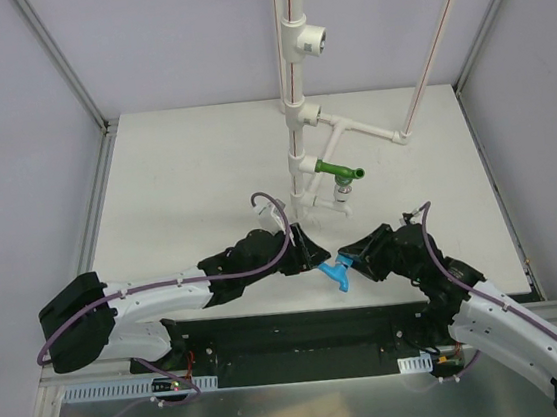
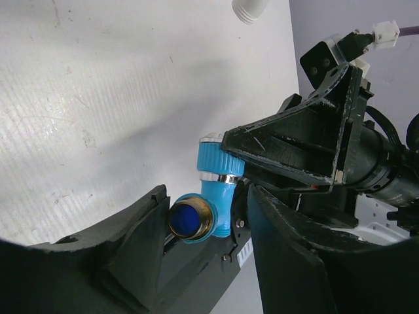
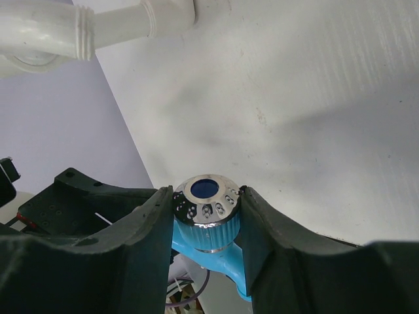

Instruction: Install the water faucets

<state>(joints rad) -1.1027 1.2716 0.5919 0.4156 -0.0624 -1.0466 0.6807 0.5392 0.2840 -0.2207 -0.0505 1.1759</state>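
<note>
White table (image 1: 185,179); pipe assembly (image 1: 306,115) stands on it

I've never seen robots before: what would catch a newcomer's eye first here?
At the near middle of the table, the right gripper clamps the light blue faucet by its shiny round top, the left gripper flanking it. Behind, a dark green faucet juts from the white pipe stand.

Overhead view facing down, wrist views close, sharing blue faucet (image 2: 216,196)

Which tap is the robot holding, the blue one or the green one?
The light blue tap with the shiny silver top, gripped by the right hand. The dark green tap sits on the white pipes.
</note>
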